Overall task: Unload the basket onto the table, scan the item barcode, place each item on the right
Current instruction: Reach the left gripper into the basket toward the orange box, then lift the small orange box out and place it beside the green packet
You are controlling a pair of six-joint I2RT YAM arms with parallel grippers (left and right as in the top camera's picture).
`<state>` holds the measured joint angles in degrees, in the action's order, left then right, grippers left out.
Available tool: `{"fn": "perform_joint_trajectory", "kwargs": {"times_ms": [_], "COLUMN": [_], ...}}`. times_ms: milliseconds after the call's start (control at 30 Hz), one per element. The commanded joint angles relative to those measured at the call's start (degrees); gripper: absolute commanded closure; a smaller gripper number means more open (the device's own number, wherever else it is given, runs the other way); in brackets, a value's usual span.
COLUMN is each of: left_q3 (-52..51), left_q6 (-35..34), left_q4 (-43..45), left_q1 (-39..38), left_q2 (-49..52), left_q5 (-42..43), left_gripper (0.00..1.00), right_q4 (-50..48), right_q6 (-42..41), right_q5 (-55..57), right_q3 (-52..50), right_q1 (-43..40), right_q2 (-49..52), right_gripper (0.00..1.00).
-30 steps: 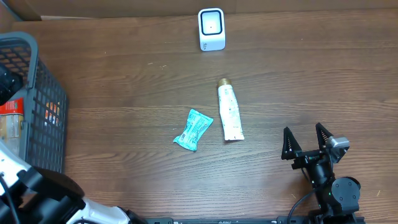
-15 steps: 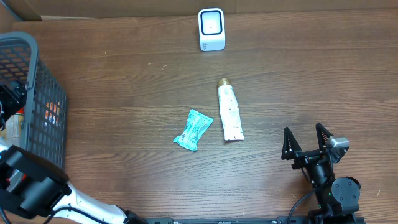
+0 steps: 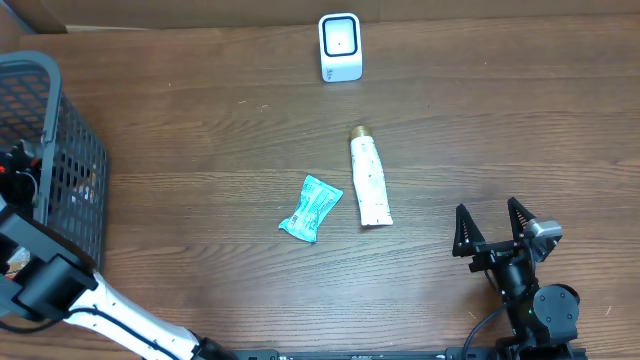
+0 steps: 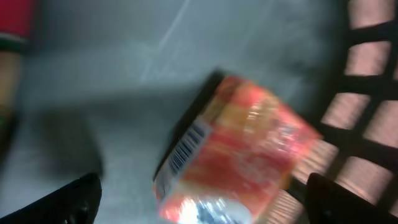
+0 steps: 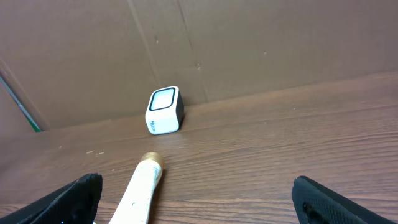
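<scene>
the left arm has lowered into the grey basket (image 3: 60, 130) at the left of the wooden table (image 3: 520, 130). the left gripper (image 4: 202, 190) hangs inside it, fingers spread wide on either side of a blurred red-orange packet (image 4: 249, 155). the packet's long axis runs lower left to upper right, and its barcode (image 4: 186, 146) faces left. the right gripper (image 3: 493, 232) stands agape.
</scene>
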<state>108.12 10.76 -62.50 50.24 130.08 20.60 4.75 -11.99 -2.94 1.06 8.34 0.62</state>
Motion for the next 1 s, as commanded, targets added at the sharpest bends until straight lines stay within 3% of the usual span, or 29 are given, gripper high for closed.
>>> {"fn": "perform_joint_trajectory", "kwargs": {"times_ms": [0,67,133,200,300,467,767,967], "left_q3": [-0.07,-0.07,-0.07,-0.02,-0.02,0.61,11.72,23.43], "left_q6": [1.31,1.31,1.27,1.22,-0.13,-2.08,-9.27,-14.71], "left_q4": [-0.37,-0.5,-0.5,-0.5,-0.72,-1.62,-8.57,-12.33], "left_q1": [-0.52,-0.72,-0.74,-0.74,-0.7,-0.7,-0.7,-0.74], "left_q2": [2.62,3.3,3.34,3.3,3.3,3.28,1.01,-6.56], "left_q5": [0.87,0.57,0.15,-0.02,-0.28,-0.31,0.74,6.21], "left_gripper": [0.08,0.11,0.23,0.39,0.71,0.96,0.96,0.96], "right_q4": [-0.13,-0.15,-0.15,-0.13,-0.13,-0.13,-0.15,-0.15], "right_q6": [0.04,0.07,0.07,0.07,0.04,0.07,0.04,0.07], "right_q5": [0.35,0.35,0.35,0.35,0.35,0.35,0.35,0.37], "right_q3": [-0.61,-0.61,-0.61,-0.61,-0.61,-0.61,-0.61,-0.61], "right_q1": [0.28,0.28,0.28,0.28,0.28,0.28,0.28,0.28], "right_q2": [-0.46,-0.46,-0.46,-0.46,-0.46,-0.46,-0.46,-0.46], "right_gripper": [0.0,0.0,0.0,0.0,0.0,0.0,0.0,0.0]}}
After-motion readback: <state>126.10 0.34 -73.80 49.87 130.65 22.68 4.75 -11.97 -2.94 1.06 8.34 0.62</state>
